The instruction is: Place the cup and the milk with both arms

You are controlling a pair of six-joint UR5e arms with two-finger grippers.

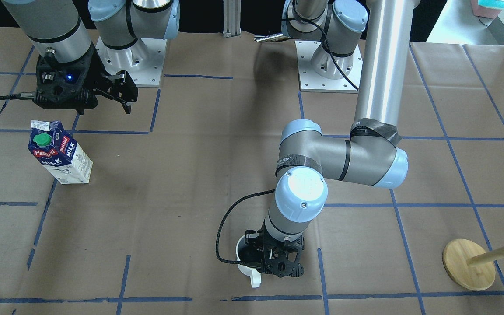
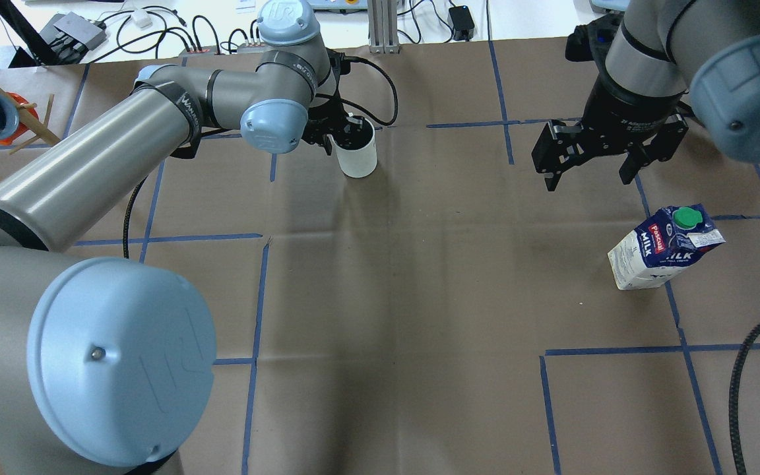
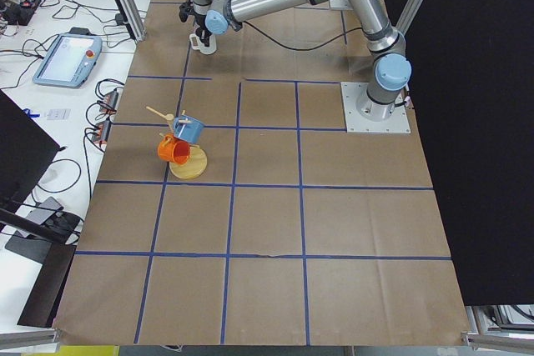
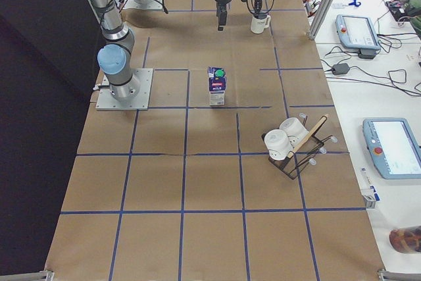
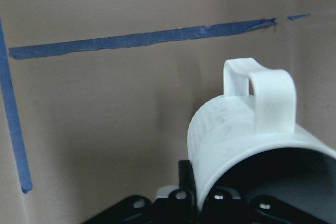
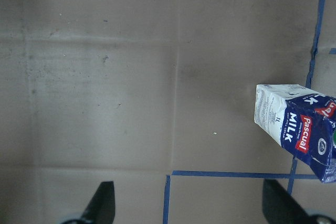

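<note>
The milk carton stands upright on the table, its long axis vertical and its green cap on top; its faces are roughly parallel to the blue grid lines.

The right gripper hangs above the table, near the carton but not over it; it seems higher than the cap and shifted from the carton toward the middle of the table. Its jaws are spread wide and hold nothing; in the right wrist view the carton sits at the edge of the picture, not between the two fingers. I judge that this arm must first travel sideways to the carton, perhaps turn the wrist to meet its flat sides, and only then go down.

The cup is well apart from the carton, toward the robot's left and farther from the base. The left gripper is on its rim; one finger appears to be inside and one outside, so it seems closed on the wall. The handle points away from the wrist.

The right arm is clearly the nearer one to the carton.
</note>
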